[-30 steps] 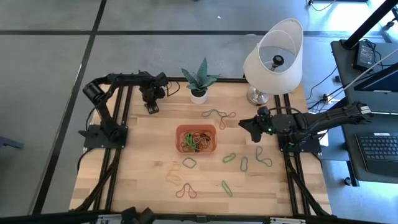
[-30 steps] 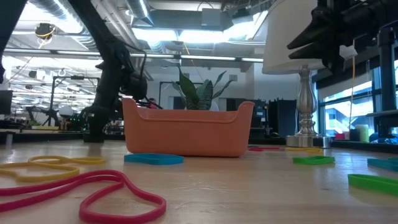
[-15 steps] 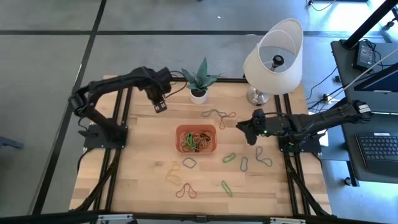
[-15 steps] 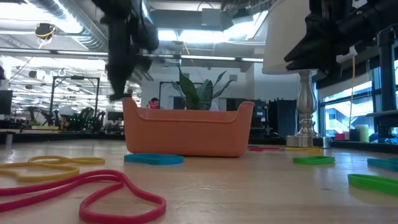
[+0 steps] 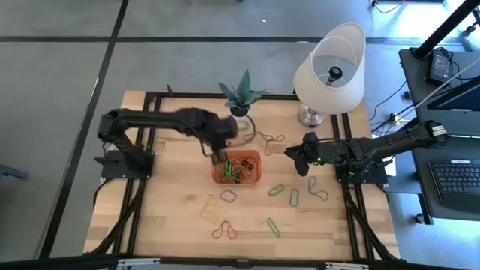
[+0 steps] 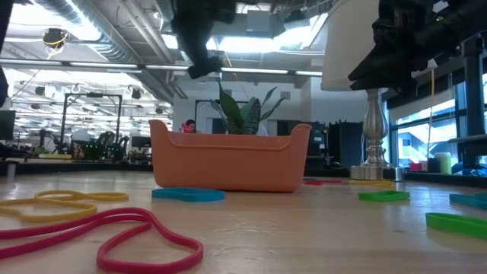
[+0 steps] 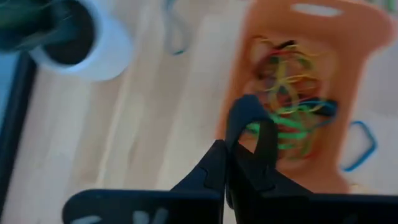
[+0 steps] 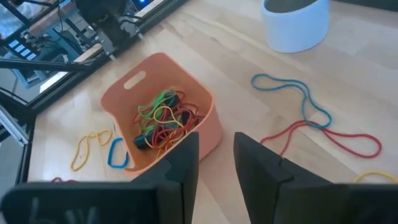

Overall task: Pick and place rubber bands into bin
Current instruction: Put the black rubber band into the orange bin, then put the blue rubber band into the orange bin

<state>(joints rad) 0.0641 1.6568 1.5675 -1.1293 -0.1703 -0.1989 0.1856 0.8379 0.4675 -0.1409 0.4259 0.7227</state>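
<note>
Broadly, the wooden table [image 5: 172,191] carries everything: the bin [image 5: 237,167] sits near its middle, an orange-red tray whose long axis runs across the table from arm to arm, its open top facing up and its handle slots at the short ends. Inside lies a tangled heap of rubber bands [image 8: 163,120]; more loops are scattered flat on the wood, a long blue and red pair [image 5: 263,139] behind the bin near the plant pot [image 8: 295,23], green ones [image 5: 277,190] on the right arm's side, tan and red ones [image 5: 217,214] toward the front.

The left gripper [image 5: 217,154] is swung over the bin's left edge with its jaws pressed fully together; the left wrist view shows a dark blue band between the fingers. The right gripper [image 5: 304,159] hangs above the table, right of the bin, jaws partly apart and empty.

My reading: a drop into the bin is due. Next, the left gripper must open over the bin and release the band.
</note>
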